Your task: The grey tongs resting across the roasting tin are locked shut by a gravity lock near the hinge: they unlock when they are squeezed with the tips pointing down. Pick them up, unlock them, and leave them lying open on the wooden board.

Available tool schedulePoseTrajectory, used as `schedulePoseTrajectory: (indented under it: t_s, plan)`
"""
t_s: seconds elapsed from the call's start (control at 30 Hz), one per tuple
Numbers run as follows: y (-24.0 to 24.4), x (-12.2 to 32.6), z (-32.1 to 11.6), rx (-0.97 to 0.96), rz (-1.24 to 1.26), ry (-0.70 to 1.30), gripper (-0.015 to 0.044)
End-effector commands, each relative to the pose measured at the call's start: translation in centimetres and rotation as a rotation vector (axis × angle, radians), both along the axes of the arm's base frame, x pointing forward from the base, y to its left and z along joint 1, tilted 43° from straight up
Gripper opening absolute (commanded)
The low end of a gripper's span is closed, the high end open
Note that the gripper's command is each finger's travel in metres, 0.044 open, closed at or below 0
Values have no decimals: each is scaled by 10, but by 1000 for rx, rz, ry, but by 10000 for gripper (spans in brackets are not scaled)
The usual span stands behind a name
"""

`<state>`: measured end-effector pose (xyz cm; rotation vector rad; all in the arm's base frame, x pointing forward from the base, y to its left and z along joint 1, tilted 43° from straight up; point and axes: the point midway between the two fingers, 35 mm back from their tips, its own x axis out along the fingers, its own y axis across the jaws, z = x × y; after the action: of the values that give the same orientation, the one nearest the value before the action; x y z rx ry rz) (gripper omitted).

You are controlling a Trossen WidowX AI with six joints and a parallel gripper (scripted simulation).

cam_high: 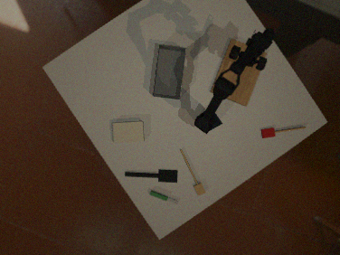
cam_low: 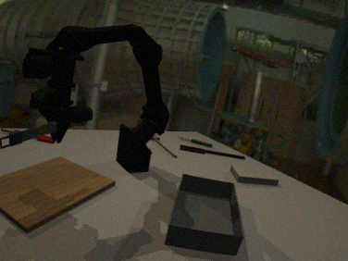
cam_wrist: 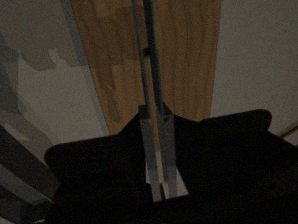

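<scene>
The jaws are closed upon the grey tongs (cam_low: 29,134) (cam_wrist: 155,75), held above the wooden board (cam_high: 246,92) (cam_low: 55,185) (cam_wrist: 192,65), and I think they should lower them gently, keeping them level, before letting go.

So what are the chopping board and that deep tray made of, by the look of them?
The board looks like wood with a smooth, matt finish: brown, with grain lines along its top. The tray may be dark metal, dull and plain grey with thin straight walls, though painted plastic could look the same.
</scene>
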<state>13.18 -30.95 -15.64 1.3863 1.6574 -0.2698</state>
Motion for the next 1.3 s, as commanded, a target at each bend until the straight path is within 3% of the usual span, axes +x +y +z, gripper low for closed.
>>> schedulePoseTrajectory:
  t_s: [0.0, 1.27]
  plan:
    - [2, 1, -5, -5, -2, 0, -150]
    - [42, 6, -53, -5, -2, -1, -150]
